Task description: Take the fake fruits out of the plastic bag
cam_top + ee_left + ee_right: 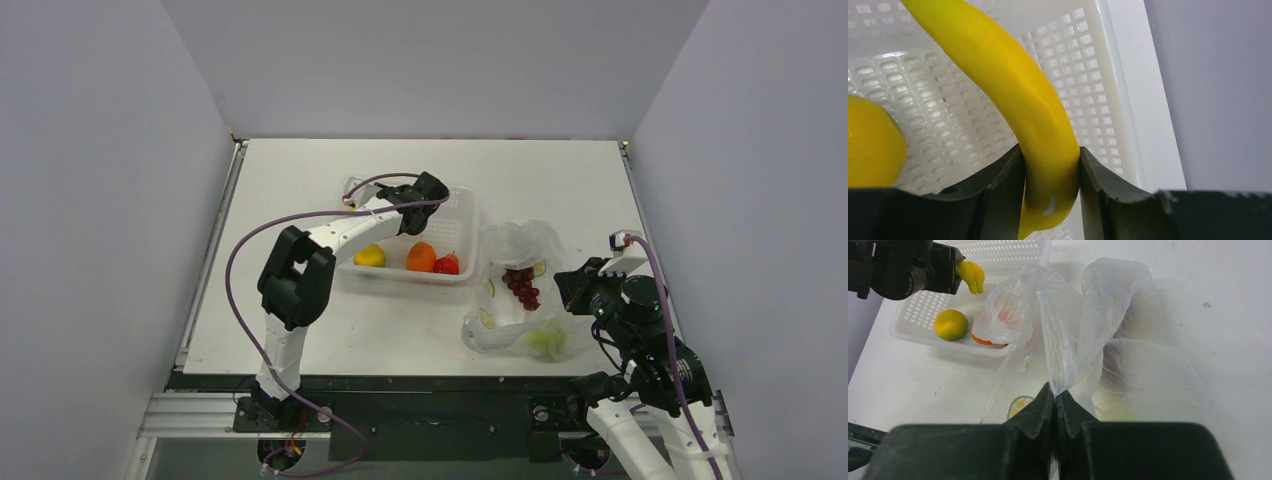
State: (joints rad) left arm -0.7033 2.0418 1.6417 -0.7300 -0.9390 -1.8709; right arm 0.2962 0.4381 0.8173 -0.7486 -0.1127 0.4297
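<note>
My left gripper [425, 195] hangs over the white perforated basket [467, 205] and is shut on the yellow banana [1038, 110], whose tip also shows in the right wrist view [972, 275]. In the basket lie the small yellow fruit [369, 256], the orange [421, 257] and the small red fruit [447, 265]. The clear plastic bag [520, 245] lies right of the basket with the purple grape bunch [522, 286] and the green pear [545, 342] inside. My right gripper [1054, 392] is shut on a gathered fold of the bag [1108, 305].
The basket's far wall [1088, 60] is close behind the banana, and the small yellow fruit [870, 142] sits to its left. The table's front edge is near the bag.
</note>
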